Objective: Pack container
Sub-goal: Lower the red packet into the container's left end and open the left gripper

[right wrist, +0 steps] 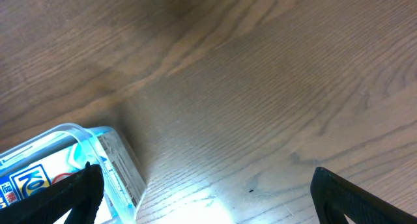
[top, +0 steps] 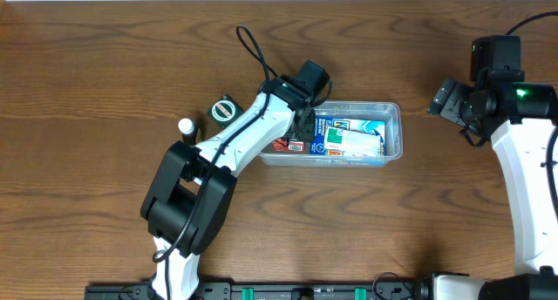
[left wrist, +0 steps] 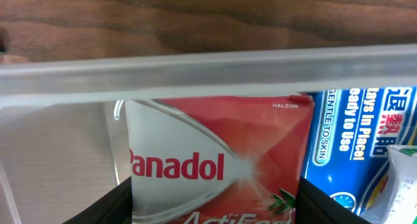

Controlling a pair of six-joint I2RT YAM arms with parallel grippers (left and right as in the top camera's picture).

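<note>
The container [top: 398, 132] lies on the wooden table [top: 105, 64], a little right of the centre of the overhead view, with its long side across the frame. The left gripper [top: 302, 124] reaches down into the left end of it. In the left wrist view its two fingers stand against both side edges of a red Panadol packet [left wrist: 215, 133], so it seems to be gripping this packet. The packet is already below the clear rim, and a blue printed packet [left wrist: 358, 139] lies just beside it on the right of the frame.

The right gripper [right wrist: 207, 193] is at the right of the overhead view, well apart from the container. Its fingers are spread wide and nothing is between them.

I judge that the step in hand is placing the red packet inside. The next move calls for opening the fingers so the packet rests beside the blue one, then lifting straight up so the fingers do not catch the rim. A small green box with a round label [top: 226, 109] and a white cap [top: 186, 126] remain on the table left of the container.
</note>
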